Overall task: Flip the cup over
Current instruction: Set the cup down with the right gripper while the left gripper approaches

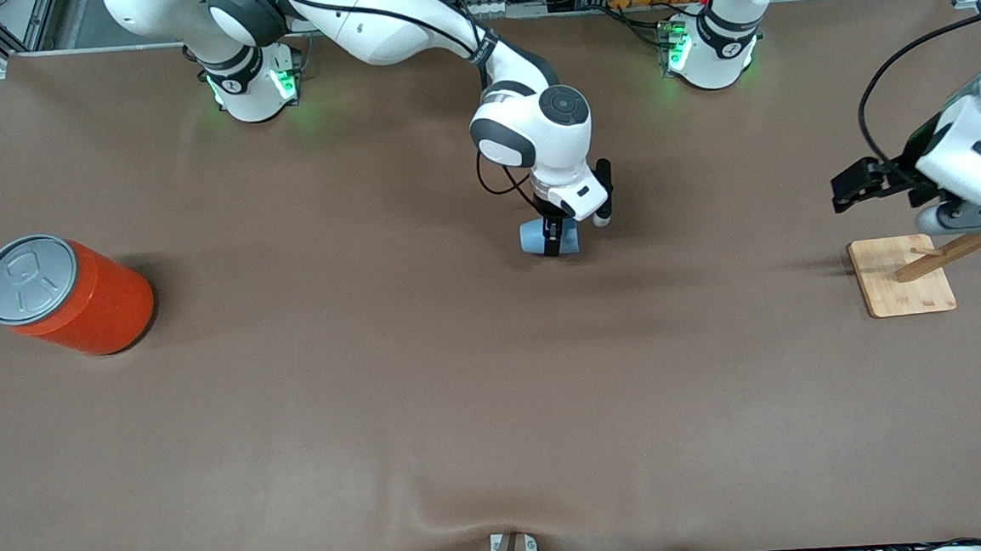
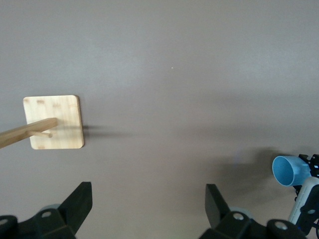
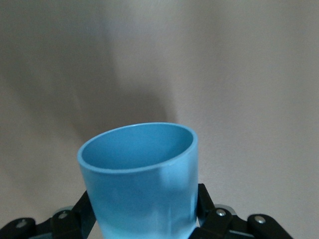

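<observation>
Flanking the held cup (image 1: 537, 237): orange can (image 1: 74, 297), wooden stand (image 1: 901, 276).

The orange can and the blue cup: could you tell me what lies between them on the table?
Nothing: the front view shows bare brown table between the orange can and the cup.

I can't read any text, label or number anywhere. The can (image 1: 66, 295) lid shows only an embossed pull-tab outline, with no lettering I can make out.

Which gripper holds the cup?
The right gripper, shut on the light-blue cup mid-table; the left gripper hangs open near the wooden stand.
</observation>
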Action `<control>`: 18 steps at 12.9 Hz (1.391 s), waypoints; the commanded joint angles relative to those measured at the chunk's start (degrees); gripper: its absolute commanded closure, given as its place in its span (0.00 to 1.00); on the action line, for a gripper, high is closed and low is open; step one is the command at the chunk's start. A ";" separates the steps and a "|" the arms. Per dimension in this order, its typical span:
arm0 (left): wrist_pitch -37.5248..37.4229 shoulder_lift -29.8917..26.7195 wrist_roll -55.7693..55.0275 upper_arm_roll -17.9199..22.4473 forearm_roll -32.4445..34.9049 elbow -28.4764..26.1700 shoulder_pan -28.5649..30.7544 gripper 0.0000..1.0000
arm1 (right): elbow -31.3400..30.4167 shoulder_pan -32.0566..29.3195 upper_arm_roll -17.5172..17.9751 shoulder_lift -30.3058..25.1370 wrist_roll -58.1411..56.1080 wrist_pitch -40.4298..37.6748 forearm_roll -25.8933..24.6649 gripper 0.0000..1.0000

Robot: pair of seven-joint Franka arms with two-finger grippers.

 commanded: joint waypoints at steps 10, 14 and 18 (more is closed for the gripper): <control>11.81 5.46 -0.54 -0.76 -2.83 -6.25 -7.41 0.00 | -0.35 0.89 -0.45 1.28 3.01 -0.57 -4.52 0.88; 13.84 11.96 0.51 -0.85 -9.38 -6.16 -6.10 0.00 | -0.44 1.15 -0.45 0.67 3.71 -1.53 -4.44 0.00; 14.63 18.30 0.17 -0.85 -18.63 -6.87 -5.65 0.00 | -0.53 1.15 -0.28 -1.35 3.80 -5.04 -4.26 0.00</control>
